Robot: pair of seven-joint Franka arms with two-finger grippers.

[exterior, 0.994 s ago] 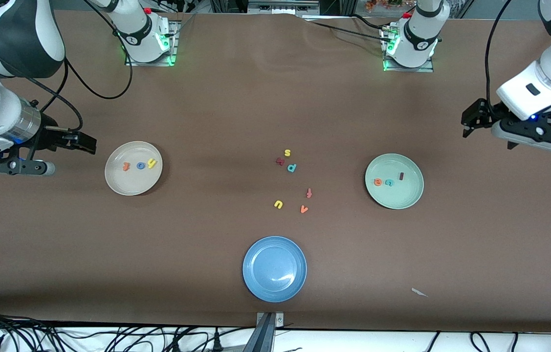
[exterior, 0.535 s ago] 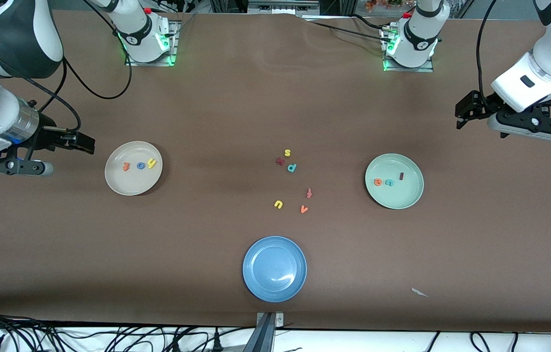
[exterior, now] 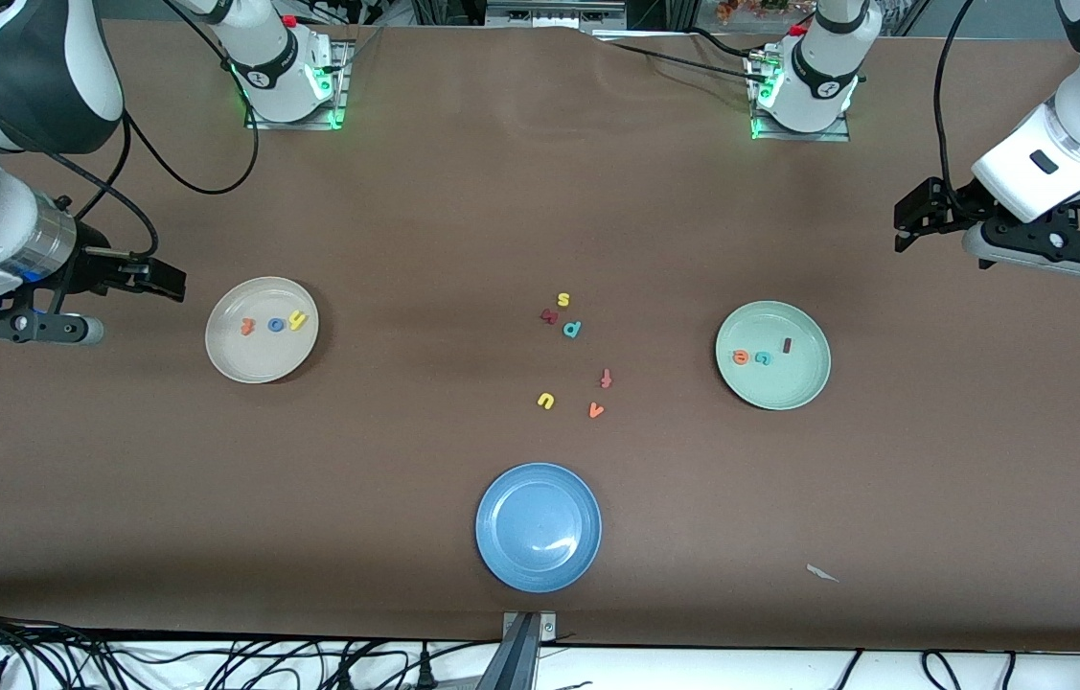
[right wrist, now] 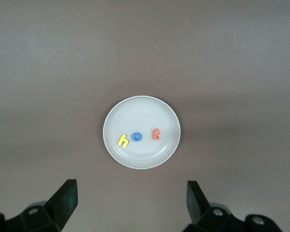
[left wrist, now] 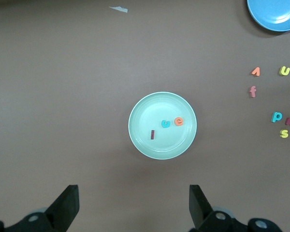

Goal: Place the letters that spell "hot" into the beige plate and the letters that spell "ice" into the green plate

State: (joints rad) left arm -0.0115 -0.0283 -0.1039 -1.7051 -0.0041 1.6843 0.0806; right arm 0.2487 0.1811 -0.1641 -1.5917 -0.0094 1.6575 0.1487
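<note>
While plain, the beige plate (exterior: 262,359) holds yellow, blue, orange letters (exterior: 275,324).

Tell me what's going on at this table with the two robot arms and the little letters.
Nothing is being handled right now. The yellow h, blue o and orange t lie in the beige plate, and the maroon i, teal c and orange e lie in the green plate. Both sets look sorted. The right gripper and the left gripper hang open and empty, each above bare table outside its plate. Spare letters and a blue plate remain mid-table.
</note>
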